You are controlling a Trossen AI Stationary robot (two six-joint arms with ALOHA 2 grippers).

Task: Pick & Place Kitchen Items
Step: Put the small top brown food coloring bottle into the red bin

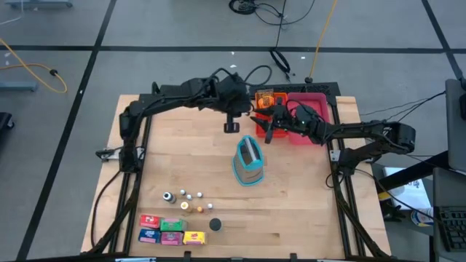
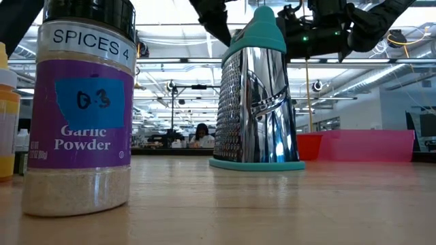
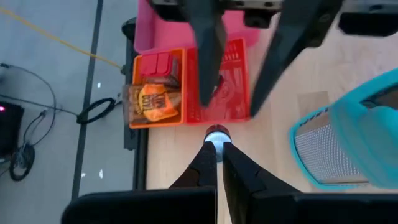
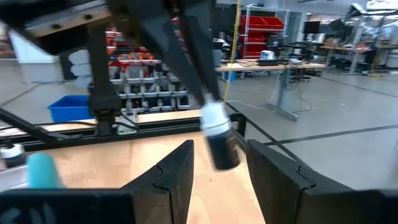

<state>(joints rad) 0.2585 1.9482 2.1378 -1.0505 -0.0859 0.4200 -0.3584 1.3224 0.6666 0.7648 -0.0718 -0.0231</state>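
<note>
A garlic powder jar (image 2: 83,109) labelled "SPICES 4" is seen closest in the low view, standing upright on the wooden surface (image 1: 306,211). From above, it is the round black lid just beside a cluster of tiny spice bottles (image 1: 183,198) near the front edge. In front of these, red (image 1: 150,220), green (image 1: 172,225), blue (image 1: 149,235) and yellow (image 1: 194,237) boxes are laid in two short rows.

Farther back, near the middle of the surface, a teal-handled box grater (image 1: 248,161) is shown; in the low view it stands upright.

Beyond the grater, the left hand (image 1: 231,125) is held above the surface, its fingers clenched on a small dark bottle with a pale collar, seen from its own wrist camera pinched at the fingertips. The same dark bottle with a pale collar (image 4: 219,137) is seen from the right wrist hanging off the surface, between the right hand's own fingers (image 4: 168,171) in the picture but farther off.

The right hand (image 1: 268,125) is held just beside the left, its fingers parted, nothing grasped.

At the back, an orange tray (image 1: 265,97) holding packets is set against a pink tray (image 1: 313,98), with a red basket (image 3: 230,87) beside them.
</note>
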